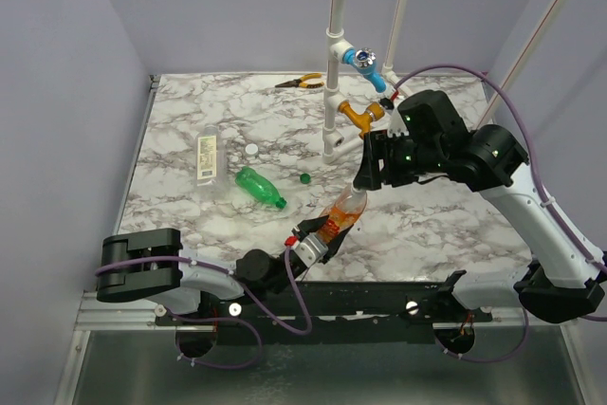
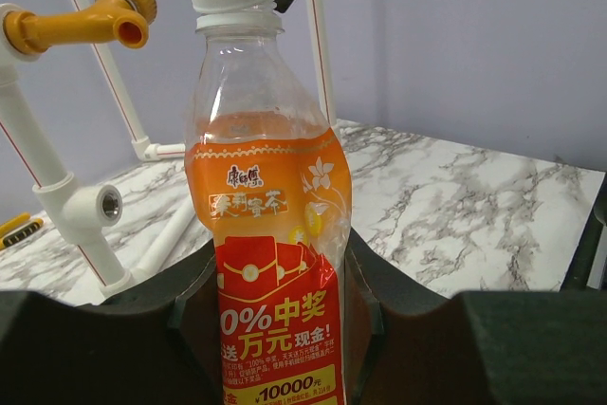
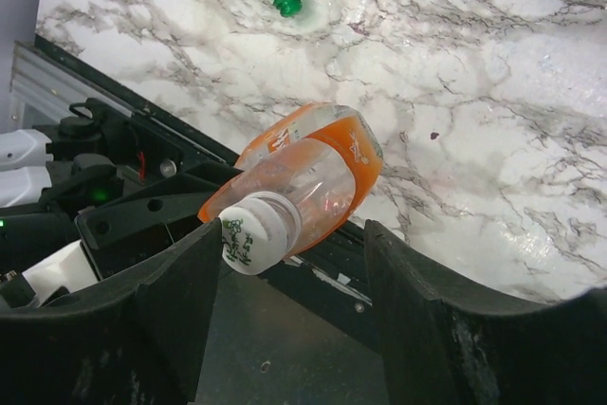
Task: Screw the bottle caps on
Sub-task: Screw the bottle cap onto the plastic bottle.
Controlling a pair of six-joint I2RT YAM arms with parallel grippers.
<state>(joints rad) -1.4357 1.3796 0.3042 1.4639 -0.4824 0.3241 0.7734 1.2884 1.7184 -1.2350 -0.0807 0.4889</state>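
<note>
The left claw (image 1: 313, 239) is clamped on the orange bottle (image 1: 340, 217), holding it tilted. The right claw (image 3: 294, 234) straddles the white cap (image 3: 256, 232) on its neck, jaws partly open, one side clear. Centre, squeeze, then twist in line with the neck. Beyond the bottle, an orange tap (image 1: 360, 116) crowds that wrist; a green bottle (image 1: 259, 187) lies left.

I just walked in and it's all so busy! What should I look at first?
The orange bottle, held tilted up front by the left end effector. The right end effector straddles its white cap. Behind, a green bottle lies capless on the marble table.
</note>
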